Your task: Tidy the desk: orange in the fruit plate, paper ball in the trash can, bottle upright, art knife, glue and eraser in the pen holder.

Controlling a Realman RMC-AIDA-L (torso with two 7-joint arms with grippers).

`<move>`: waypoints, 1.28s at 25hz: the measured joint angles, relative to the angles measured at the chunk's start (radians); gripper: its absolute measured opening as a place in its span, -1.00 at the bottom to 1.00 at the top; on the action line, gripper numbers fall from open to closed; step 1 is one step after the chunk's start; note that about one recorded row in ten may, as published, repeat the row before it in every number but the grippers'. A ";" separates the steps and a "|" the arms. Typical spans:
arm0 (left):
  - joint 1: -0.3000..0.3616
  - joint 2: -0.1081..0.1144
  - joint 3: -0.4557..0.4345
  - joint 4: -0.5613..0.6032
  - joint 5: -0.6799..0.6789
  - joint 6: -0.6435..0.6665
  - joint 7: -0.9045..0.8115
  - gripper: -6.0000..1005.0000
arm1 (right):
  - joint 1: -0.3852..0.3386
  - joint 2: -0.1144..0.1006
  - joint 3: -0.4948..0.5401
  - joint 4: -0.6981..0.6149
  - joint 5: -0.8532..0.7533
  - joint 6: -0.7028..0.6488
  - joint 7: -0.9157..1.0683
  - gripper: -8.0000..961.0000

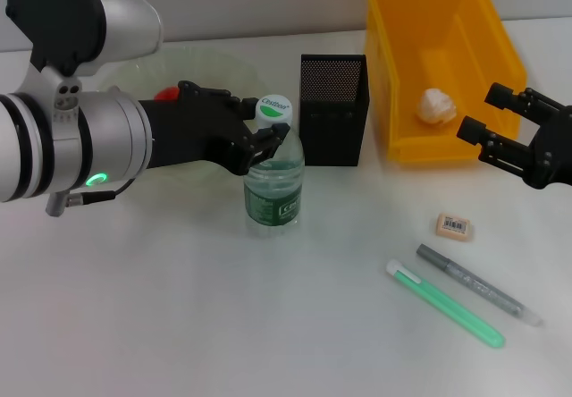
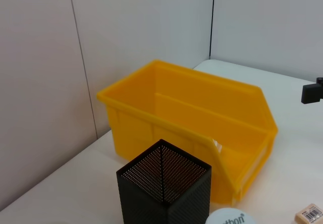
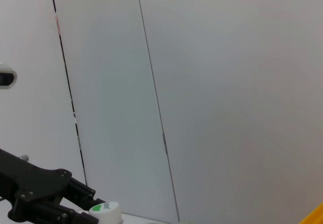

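Left gripper (image 1: 264, 133) at the upright bottle (image 1: 273, 182).
Its jaws open around the neck under the cap; the bottle stands on the bench (image 1: 179, 308) beside the pen holder (image 1: 333, 109). Right gripper (image 1: 500, 127) hangs open by the trash can (image 1: 402, 75).

A black left gripper (image 3: 75, 206) reaches to the bottle (image 3: 107, 213) cap before a pale panelled wall (image 3: 227, 93).

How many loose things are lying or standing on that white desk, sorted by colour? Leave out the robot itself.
Yellow: 1, rectangular plastic trash can
Black: 1, square mesh pen holder
Green: 3, clear plastic bottle with green label, translucent pale-green fruit plate, green glue stick
Grey: 1, slim art knife
Beige: 1, small eraser
White: 1, paper ball
Red-orange: 1, toy orange
Total: 9
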 joint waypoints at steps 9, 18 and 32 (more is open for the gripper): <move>0.002 -0.002 -0.020 -0.001 -0.001 -0.015 -0.010 0.01 | 0.001 0.000 0.000 -0.001 0.000 0.000 0.001 0.53; 0.006 0.000 -0.022 0.013 -0.016 -0.020 -0.006 0.40 | 0.002 0.000 0.002 0.001 0.000 0.003 0.002 0.53; 0.010 0.003 -0.084 0.029 -0.194 0.033 0.090 0.58 | 0.000 0.000 0.002 0.000 0.000 0.010 0.002 0.53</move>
